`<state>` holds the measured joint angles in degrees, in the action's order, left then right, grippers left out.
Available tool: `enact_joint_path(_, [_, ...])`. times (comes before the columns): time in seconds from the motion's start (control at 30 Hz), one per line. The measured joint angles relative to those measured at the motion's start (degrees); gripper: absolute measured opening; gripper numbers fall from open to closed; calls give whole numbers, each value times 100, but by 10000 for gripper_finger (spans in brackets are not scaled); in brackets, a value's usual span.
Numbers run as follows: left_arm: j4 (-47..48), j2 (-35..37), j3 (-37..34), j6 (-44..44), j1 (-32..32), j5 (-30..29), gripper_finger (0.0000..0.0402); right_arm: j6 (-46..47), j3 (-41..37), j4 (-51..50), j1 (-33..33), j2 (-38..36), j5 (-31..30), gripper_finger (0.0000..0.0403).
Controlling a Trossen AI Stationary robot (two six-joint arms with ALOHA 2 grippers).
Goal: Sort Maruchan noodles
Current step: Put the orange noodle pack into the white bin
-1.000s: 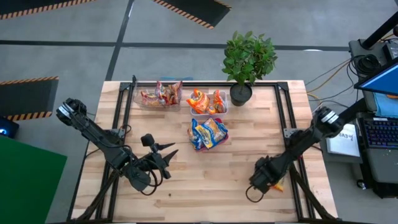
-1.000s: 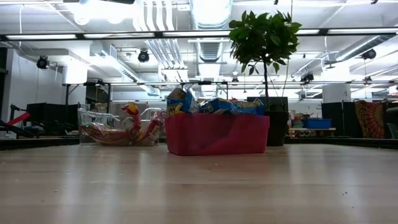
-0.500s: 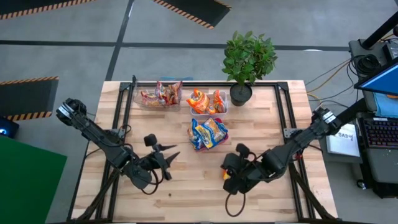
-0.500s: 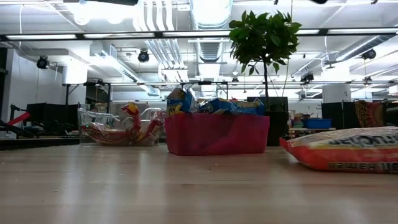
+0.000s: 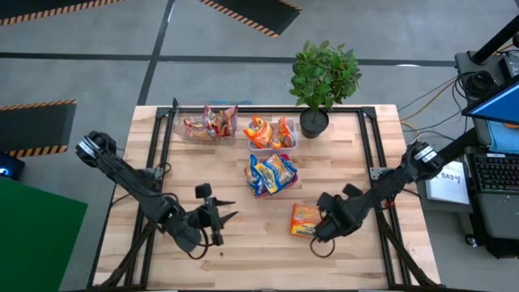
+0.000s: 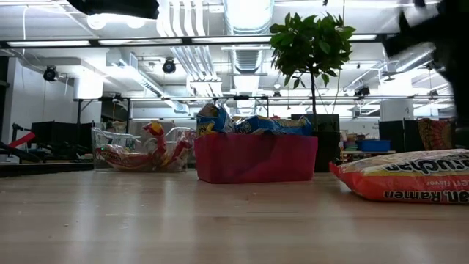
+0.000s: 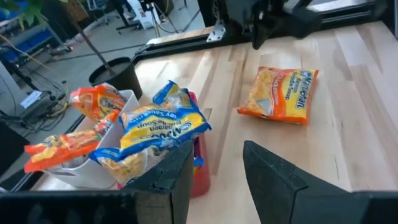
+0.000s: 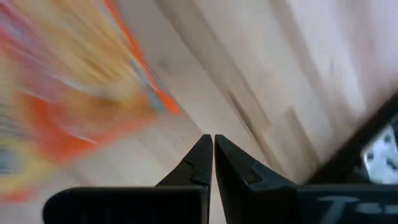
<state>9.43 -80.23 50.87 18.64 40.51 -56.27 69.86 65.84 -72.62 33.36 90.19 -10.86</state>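
A loose orange noodle packet (image 5: 305, 219) lies flat on the bare tabletop (image 5: 243, 247), just beside the right tool (image 5: 322, 228), whose fingers are clenched on nothing. The left tool (image 5: 229, 216) hangs parted and empty, well apart. The slick, crinkly wrap could skid from a pinch, or land in the red tray (image 5: 251, 188) of blue-and-yellow packets (image 5: 272, 173) instead of with the orange ones (image 5: 270, 131).

Front table (image 5: 259, 251) open — trays (image 5: 271, 174), plant (image 5: 324, 77) crowd back.
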Motion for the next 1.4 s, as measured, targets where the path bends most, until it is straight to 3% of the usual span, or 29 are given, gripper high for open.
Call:
enact_joint_path(0.17, [-22, -106, 0, 206, 0, 1, 123, 202, -1060, 862, 92, -8, 538, 9])
enact_joint_path(0.3, [-39, -165, 0, 531, 3, 1, 123, 108, -1269, 1739, 88, -39, 577, 9])
enact_joint_path(0.53, [-519, -554, 0, 633, 4, 31, 123, -1183, -1076, 4731, 55, -50, -304, 9])
enact_joint_path(0.77, [-1288, -976, 0, 491, 140, 414, 145, -1950, -555, 4293, -109, -99, -432, 9])
enact_joint_path(0.97, [-1289, -1211, 0, 853, 449, 1577, 169, -1426, -616, 4370, -115, -101, -375, 9])
enact_joint_path(1.1, [-1298, -1540, 0, 1301, 583, 1672, 160, -1088, -778, 4781, -200, -98, -87, 13])
enact_joint_path(1.23, [-1533, -1997, 0, 1578, 536, 1655, 137, -953, -1017, 5578, -409, -98, 587, 47])
enact_joint_path(1.4, [-1989, -2462, 0, 1603, 544, 1657, 106, -806, -1263, 6209, -565, -96, 788, 126])
